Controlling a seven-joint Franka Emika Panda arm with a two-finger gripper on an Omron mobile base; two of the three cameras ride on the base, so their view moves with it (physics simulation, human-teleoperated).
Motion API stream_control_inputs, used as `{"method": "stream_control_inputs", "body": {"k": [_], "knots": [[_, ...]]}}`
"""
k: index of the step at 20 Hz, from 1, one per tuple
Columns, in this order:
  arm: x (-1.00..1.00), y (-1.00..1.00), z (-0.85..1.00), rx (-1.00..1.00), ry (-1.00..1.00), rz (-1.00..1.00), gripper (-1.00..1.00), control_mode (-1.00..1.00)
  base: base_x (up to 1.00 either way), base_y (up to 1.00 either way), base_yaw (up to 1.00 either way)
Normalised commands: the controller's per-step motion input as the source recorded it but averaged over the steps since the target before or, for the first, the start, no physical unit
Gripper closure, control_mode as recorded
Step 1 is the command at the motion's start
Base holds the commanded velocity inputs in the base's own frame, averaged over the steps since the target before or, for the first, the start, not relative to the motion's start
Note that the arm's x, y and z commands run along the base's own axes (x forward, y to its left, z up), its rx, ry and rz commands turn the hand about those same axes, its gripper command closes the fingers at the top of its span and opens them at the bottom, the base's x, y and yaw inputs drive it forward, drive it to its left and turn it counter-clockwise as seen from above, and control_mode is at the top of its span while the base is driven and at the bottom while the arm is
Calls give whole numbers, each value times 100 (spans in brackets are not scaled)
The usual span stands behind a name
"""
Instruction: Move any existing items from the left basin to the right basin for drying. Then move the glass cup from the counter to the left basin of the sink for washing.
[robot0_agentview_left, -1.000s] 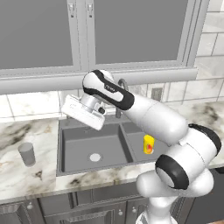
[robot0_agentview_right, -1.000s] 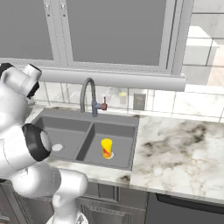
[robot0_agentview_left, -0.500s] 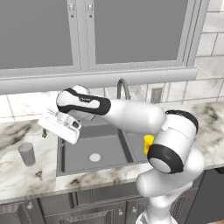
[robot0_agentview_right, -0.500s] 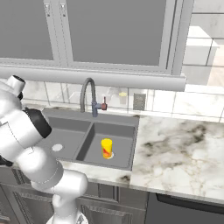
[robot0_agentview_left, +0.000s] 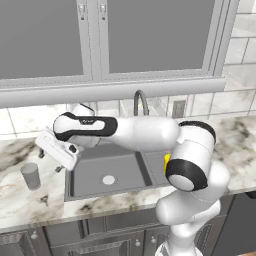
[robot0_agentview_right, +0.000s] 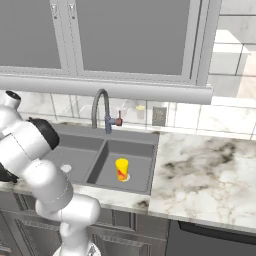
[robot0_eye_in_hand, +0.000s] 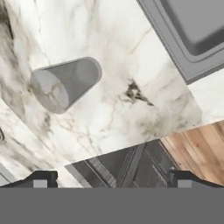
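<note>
The glass cup (robot0_agentview_left: 31, 176) stands upright on the counter (robot0_agentview_left: 30, 202), left of the sink (robot0_agentview_left: 85, 192). In the hand view the glass cup (robot0_eye_in_hand: 65, 83) lies up and to the left of my open gripper (robot0_eye_in_hand: 112, 179), whose fingertips (robot0_eye_in_hand: 41, 179) are spread wide with nothing between them. In the left base view my gripper (robot0_agentview_left: 49, 162) hovers just right of and above the cup, apart from it. The left basin (robot0_agentview_left: 100, 167) holds only its pale drain disc (robot0_agentview_left: 108, 179). A yellow container (robot0_agentview_right: 121, 169) stands in the right basin (robot0_agentview_right: 140, 155).
The arched grey faucet (robot0_agentview_right: 102, 107) rises behind the divider. The sink's corner (robot0_eye_in_hand: 192, 35) shows in the hand view, with the counter's front edge and dark cabinet fronts (robot0_eye_in_hand: 127, 168) below. Wide marble worktop (robot0_agentview_right: 200, 170) lies right of the sink.
My arm has swung left from above the sink to over the counter beside the glass cup. The yellow container has stayed in the right basin.
</note>
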Motion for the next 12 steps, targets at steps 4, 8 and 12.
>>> {"method": "stream_control_inputs", "body": {"k": [4, 8, 12], "knots": [[14, 18, -13, -13, -3, -10, -100, -100, 0, 0, 0], [17, 18, -3, -19, -6, -1, -100, -100, 0, 0, 0], [9, 10, 0, -16, -1, 1, -100, -100, 0, 0, 0]]}}
